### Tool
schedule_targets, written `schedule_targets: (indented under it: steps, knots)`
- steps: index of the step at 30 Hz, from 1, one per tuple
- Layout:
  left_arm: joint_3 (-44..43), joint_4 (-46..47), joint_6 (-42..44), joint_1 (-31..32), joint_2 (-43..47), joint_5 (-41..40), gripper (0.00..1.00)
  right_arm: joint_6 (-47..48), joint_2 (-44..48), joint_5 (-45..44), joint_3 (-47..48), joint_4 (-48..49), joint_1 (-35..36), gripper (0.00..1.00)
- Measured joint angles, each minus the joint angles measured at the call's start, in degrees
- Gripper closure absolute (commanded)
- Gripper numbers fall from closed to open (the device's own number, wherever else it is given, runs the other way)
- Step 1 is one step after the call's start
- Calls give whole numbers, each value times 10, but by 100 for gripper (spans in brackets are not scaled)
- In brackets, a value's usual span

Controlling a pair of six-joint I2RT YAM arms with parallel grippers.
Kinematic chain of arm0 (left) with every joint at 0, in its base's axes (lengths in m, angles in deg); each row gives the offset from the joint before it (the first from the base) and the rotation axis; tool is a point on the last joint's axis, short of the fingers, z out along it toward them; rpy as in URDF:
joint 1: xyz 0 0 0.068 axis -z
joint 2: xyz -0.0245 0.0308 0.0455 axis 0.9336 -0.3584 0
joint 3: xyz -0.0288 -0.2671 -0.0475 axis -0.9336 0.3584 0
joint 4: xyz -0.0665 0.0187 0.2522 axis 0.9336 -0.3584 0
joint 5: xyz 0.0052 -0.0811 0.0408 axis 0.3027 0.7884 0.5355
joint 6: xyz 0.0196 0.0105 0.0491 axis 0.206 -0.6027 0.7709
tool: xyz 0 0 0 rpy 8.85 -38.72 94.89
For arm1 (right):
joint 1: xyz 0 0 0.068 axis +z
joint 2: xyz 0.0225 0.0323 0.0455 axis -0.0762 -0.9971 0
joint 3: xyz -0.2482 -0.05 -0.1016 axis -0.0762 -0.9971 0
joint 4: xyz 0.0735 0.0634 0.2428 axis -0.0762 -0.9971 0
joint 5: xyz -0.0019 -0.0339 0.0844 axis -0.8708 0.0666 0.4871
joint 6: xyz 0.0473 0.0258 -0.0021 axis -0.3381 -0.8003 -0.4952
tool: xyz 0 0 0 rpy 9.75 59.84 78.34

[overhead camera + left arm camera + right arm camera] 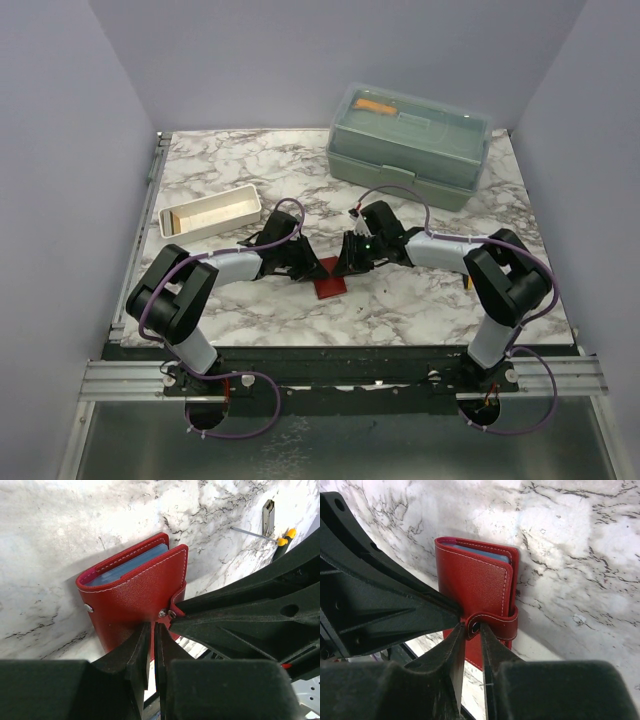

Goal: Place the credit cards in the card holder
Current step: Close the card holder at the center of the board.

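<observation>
Dark-red leather with white stitching covers the card holder (135, 597), which is set on the marble bench (250, 170) near the front edge, midway between the two arms. It is folded shut, and grey-blue inner leaves (131, 564) are seen between its covers at the far end. The left gripper (152, 628) is positioned at the holder's left side. Its fingers (134, 652) are clenched to a thin slit on the near edge of the holder, with red showing in the slit. The right gripper (472, 628) is positioned at the right side, and its fingers (492, 647) are pinched on the snap end of the strap (502, 625), which is wrapped round the holder's edge. The two grippers are nearly touching each other. A long white tray (228, 221) is placed at the far left, and a pale-green lidded box (410, 135) at the far right. A yellow-handled tool (281, 541) is laid on the bench to the right.
</observation>
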Motion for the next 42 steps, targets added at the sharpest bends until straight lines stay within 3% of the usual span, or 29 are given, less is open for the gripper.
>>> schedule_targets:
  steps: [5,9,15,20,23,31,42]
  knots:
    - [1,1,0,0,0,0,87,-3,1,7,-6,6,-7,86]
    - [1,1,1,0,0,0,87,-8,1,12,-8,10,-7,99]
    - [1,1,1,0,0,0,87,-5,-2,18,-9,11,-8,100]
    - [1,0,1,0,1,-1,96,14,-5,16,0,-2,-10,100]
    - [1,-1,2,0,1,-3,96,29,-9,12,14,-21,-9,100]
    - [1,-21,5,0,27,-31,72,60,-24,7,48,-68,-3,100]
    - [5,-29,6,-9,26,-59,80,95,-45,-37,108,-145,25,100]
